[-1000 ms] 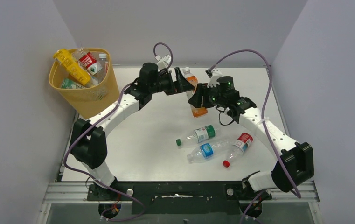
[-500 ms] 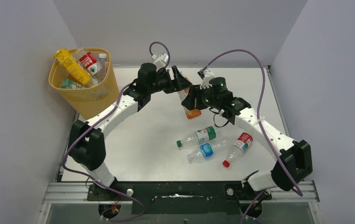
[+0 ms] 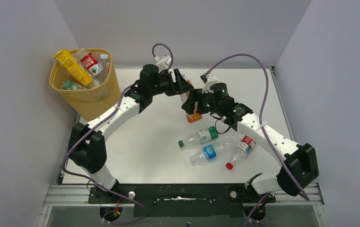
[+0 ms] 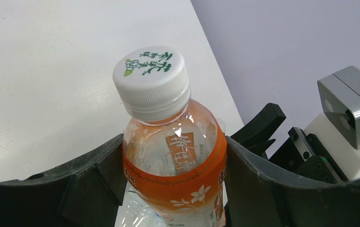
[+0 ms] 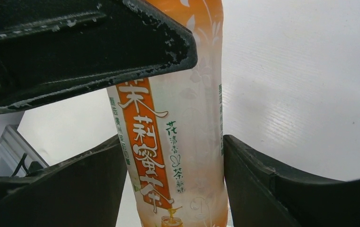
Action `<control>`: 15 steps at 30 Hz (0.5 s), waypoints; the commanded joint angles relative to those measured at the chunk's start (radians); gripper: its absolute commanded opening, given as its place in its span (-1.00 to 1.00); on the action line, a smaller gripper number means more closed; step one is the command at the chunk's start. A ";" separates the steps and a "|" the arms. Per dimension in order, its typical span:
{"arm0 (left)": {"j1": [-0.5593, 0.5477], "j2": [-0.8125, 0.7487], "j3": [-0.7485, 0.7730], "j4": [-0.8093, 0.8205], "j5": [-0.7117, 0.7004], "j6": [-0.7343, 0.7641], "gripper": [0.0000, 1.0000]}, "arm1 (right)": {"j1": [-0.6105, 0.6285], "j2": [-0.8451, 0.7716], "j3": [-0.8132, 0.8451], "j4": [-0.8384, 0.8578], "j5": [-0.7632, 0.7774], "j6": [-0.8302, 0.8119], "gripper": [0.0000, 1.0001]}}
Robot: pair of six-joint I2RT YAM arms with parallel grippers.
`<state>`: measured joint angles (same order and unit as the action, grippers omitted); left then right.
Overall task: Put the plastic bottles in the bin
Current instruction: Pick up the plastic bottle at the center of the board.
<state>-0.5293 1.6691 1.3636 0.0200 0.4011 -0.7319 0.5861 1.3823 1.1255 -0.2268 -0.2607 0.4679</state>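
White table (image 4: 50, 71) behind orange-labelled bottle (image 4: 175, 161) bearing Chinese characters.

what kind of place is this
Probably a robotics lab test cell: a white table boxed in by plain grey walls, two robot arms mounted on a metal frame, and loose plastic bottles with a yellow bin.
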 commanded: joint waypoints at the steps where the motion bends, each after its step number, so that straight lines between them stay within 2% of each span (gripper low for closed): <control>1: -0.005 -0.046 0.002 -0.011 -0.011 0.050 -0.22 | 0.011 -0.044 -0.036 0.086 0.041 0.038 0.42; 4: 0.004 -0.036 0.007 -0.019 0.002 0.056 -0.22 | 0.011 -0.049 -0.058 0.092 0.040 0.045 0.50; 7: 0.020 -0.020 0.026 -0.030 0.029 0.058 -0.26 | 0.011 -0.051 -0.073 0.099 0.038 0.049 0.69; 10: 0.029 -0.009 0.050 -0.052 0.041 0.071 -0.27 | 0.011 -0.052 -0.075 0.102 0.037 0.048 0.79; 15: 0.037 0.002 0.066 -0.066 0.051 0.078 -0.27 | 0.011 -0.046 -0.075 0.103 0.035 0.046 0.82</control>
<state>-0.5056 1.6703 1.3659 -0.0555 0.4236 -0.6846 0.5930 1.3769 1.0477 -0.1841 -0.2470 0.5121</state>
